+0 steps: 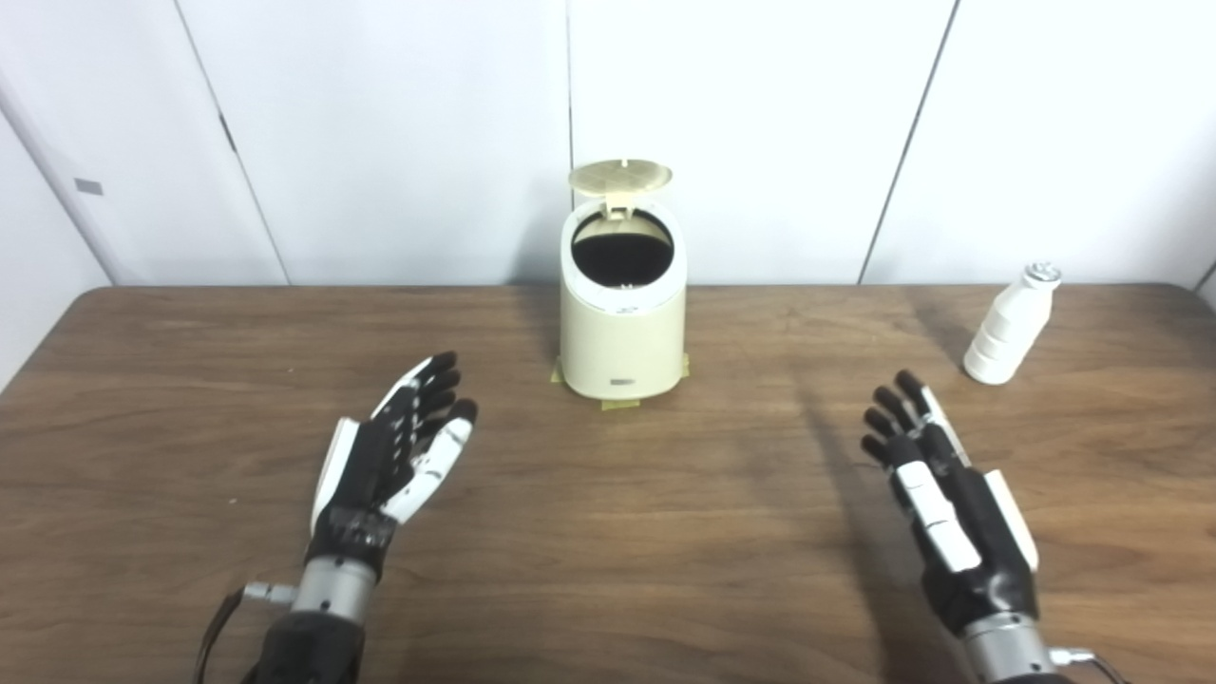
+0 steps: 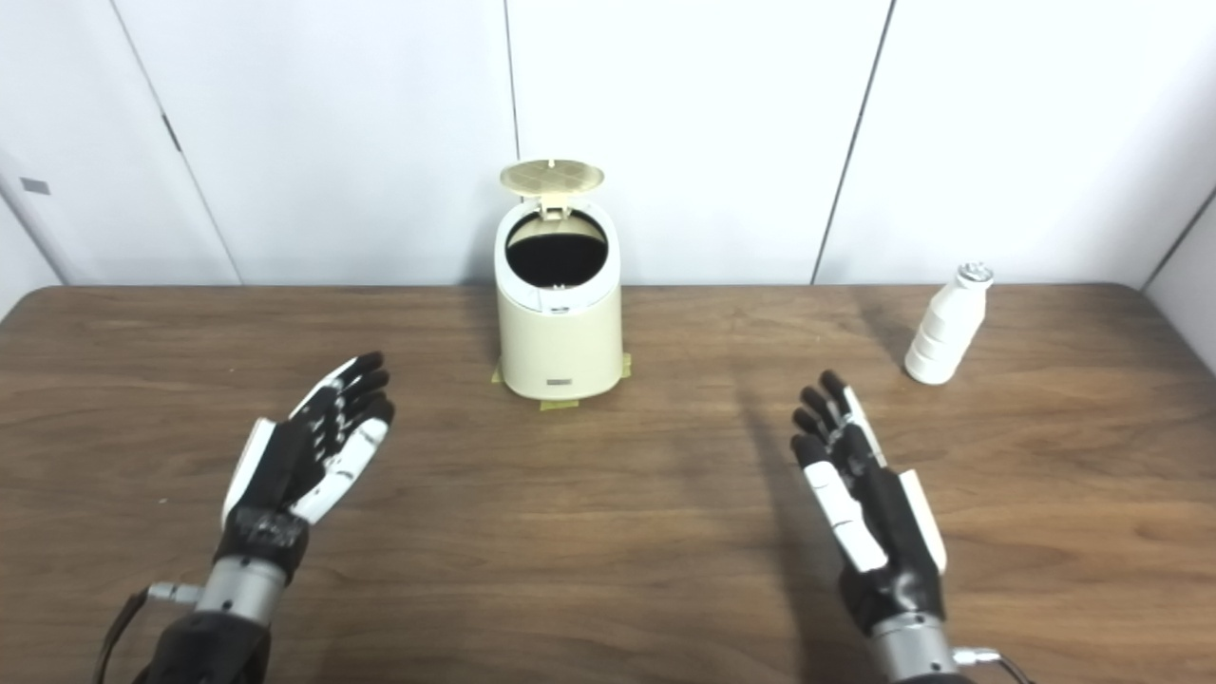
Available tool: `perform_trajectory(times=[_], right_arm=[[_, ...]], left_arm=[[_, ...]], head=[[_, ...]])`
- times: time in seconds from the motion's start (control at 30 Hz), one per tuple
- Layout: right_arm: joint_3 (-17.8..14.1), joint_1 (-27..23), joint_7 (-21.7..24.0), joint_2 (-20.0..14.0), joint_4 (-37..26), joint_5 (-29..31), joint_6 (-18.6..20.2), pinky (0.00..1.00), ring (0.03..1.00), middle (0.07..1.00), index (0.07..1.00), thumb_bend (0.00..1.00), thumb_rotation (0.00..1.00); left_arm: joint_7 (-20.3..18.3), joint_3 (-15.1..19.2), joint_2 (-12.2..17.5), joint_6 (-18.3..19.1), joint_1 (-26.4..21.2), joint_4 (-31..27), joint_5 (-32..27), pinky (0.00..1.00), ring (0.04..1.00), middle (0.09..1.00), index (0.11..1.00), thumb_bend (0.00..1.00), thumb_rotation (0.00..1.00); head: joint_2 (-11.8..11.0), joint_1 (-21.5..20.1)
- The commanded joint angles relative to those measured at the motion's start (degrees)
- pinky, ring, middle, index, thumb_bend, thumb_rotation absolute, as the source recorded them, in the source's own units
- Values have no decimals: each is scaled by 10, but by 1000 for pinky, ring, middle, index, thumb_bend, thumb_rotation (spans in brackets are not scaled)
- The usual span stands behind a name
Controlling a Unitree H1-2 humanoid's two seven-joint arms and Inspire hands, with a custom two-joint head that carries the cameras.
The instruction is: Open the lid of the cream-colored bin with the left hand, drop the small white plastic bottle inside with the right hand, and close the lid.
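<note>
Bin: the cream-colored bin (image 1: pixel 622 323) stands upright near the back middle of the bench, close to the wall. It sits between the two hands but farther back than both.
Lid: the lid (image 1: pixel 619 177) is up. It stands tipped back behind the bin's round hole, and you can see its ribbed underside. The inside of the bin looks dark.
Tape: small bits of yellowish tape (image 1: pixel 622 404) peek out from under the bottom of the bin.
Bottle: the small white plastic bottle (image 1: pixel 1011 326) stands on the bench at the far right. It leans a little to the right at the top, and its cap looks silvery. It is well apart from the bin.
Left hand: the left hand (image 1: pixel 397 448) is in front of the bin and off to its left, palm turned inward. Its fingers are straight and a little spread. It holds nothing and does not touch the bin.
Right hand: the right hand (image 1: pixel 940 499) is in front of the bottle and nearer to us, palm turned inward. Its fingers are stretched out, with nothing in them. It is near the bottle but not touching it.
Bench: the bench (image 1: pixel 608 532) is dark brown wood with lines in it.
Wall: white panels (image 1: pixel 760 123) stand behind the bench.
</note>
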Motion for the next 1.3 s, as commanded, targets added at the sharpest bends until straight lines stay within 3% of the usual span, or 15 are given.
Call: perform_trajectory(times=[0.0,0.13,0.27,0.47,0.57,0.7,0.9,1.07,1.2,1.27], right_arm=[[-19,14,-8,-15,-23,7,-22,910,908,932,940,591,521],[-53,6,-5,-29,-9,13,-39,890,913,935,928,638,366],[-75,-1,-1,-39,3,21,-57,837,916,943,935,663,294],[-90,-2,-29,-54,-48,-50,-16,790,861,895,892,652,208],[-102,-14,-37,-71,-50,-70,8,828,875,904,892,689,238],[-110,-43,-41,-102,-18,-84,2,781,850,880,883,738,230],[-95,-104,-49,-149,37,-135,19,744,816,861,872,759,141],[-79,-148,-57,-179,90,-186,41,799,826,870,889,770,199],[-85,-189,-47,-184,119,-162,59,832,853,883,892,739,138],[-87,-209,-42,-190,127,-152,76,838,892,909,907,738,187]], left_arm=[[2,3,-1,-5,-3,-21,-14,807,872,898,939,426,523],[1,7,4,-3,6,-20,-25,816,886,915,952,409,535],[-2,13,11,3,9,-21,-37,824,891,921,956,392,529],[-1,23,16,26,-4,-28,-59,868,913,928,969,344,457],[0,25,17,37,-9,-30,-61,909,921,925,961,344,451],[-4,26,20,52,-13,-34,-68,881,921,933,963,327,440],[-5,13,34,66,-14,-42,-52,874,914,928,948,327,410],[-3,4,42,75,-14,-51,-41,875,901,918,933,344,370],[-5,3,45,81,-13,-54,-44,866,900,917,929,337,347],[-5,2,47,81,-13,-55,-43,858,895,914,926,339,332]], head=[[0,-20],[-2,-48],[-8,-87],[-10,-113],[-10,-119],[-11,-121],[-12,-121],[-12,-126],[-13,-129],[-13,-129]])
